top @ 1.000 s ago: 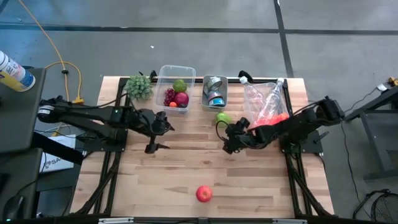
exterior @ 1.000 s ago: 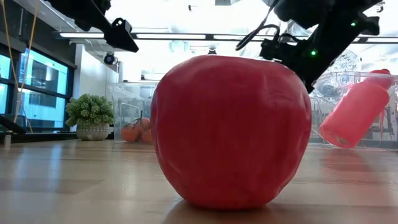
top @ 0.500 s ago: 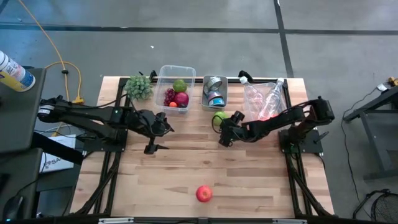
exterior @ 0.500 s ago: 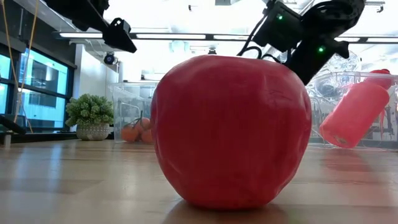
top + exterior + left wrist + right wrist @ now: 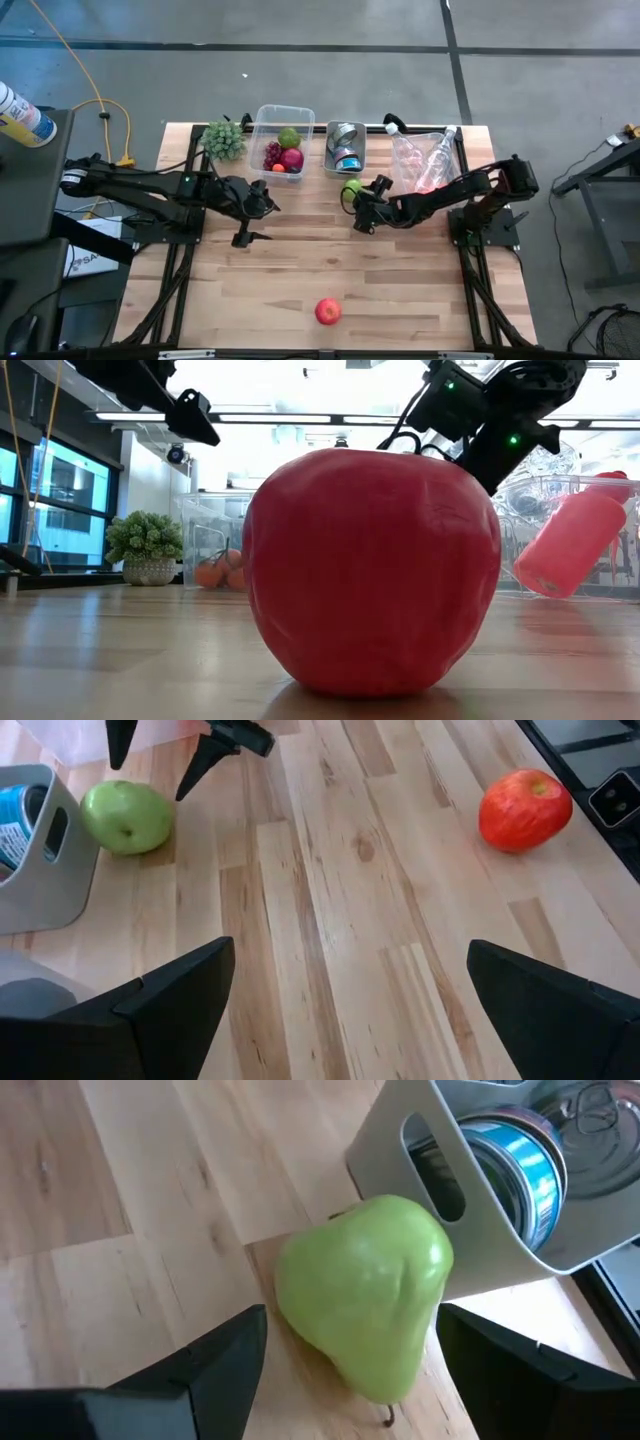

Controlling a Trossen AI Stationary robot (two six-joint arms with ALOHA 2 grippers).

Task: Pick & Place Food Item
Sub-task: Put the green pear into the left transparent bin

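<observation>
A green pear (image 5: 352,186) lies on its side on the wooden table (image 5: 300,270), close to the near wall of a grey bin (image 5: 345,148). My right gripper (image 5: 357,204) is open right at the pear. In the right wrist view its fingers (image 5: 200,1365) stand on either side of the pear (image 5: 365,1295) with a small gap. A red apple (image 5: 327,311) rests on its base near the table's front edge and fills the low view (image 5: 372,570). My left gripper (image 5: 250,215) hangs open above the table's left middle.
A clear tub (image 5: 282,140) with grapes, a red and a green fruit stands at the back. The grey bin holds cans (image 5: 520,1165). A clear tub (image 5: 428,160) with bottles is at the back right, a small plant (image 5: 224,138) at the back left.
My right gripper has gone toward the table's far edge and a little left, down to the green pear, and has rolled at the wrist. The pear and the apple have stayed where they were.
</observation>
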